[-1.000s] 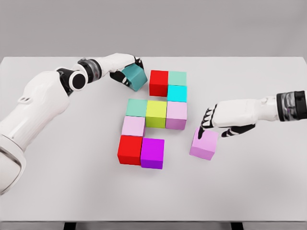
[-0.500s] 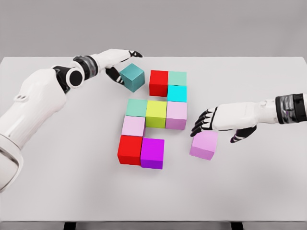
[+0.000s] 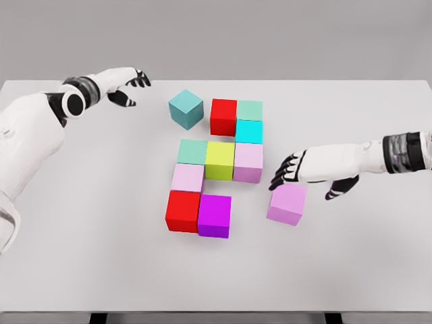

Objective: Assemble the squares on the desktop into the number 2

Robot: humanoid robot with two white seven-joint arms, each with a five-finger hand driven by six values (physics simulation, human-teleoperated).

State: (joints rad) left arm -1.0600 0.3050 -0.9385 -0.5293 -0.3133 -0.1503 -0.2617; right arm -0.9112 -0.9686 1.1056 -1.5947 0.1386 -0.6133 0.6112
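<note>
Coloured cubes form a partial figure on the white table (image 3: 81,236): a red cube (image 3: 223,116), a mint cube (image 3: 250,109) and a cyan cube (image 3: 248,131) on top, then a green cube (image 3: 192,151), a yellow-green cube (image 3: 220,160) and a pale pink cube (image 3: 248,161), a pale pink cube (image 3: 187,178) below, and a red cube (image 3: 183,210) with a magenta cube (image 3: 214,215) at the bottom. A teal cube (image 3: 185,108) sits rotated just left of the top red one. My left hand (image 3: 128,88) is open, well left of it. My right hand (image 3: 289,173) hovers open over a lilac cube (image 3: 287,203).
My left hand let go of the teal cube and drew back to the left. My right hand opened a little over the lilac cube and shifted slightly; the lilac cube stayed put.
</note>
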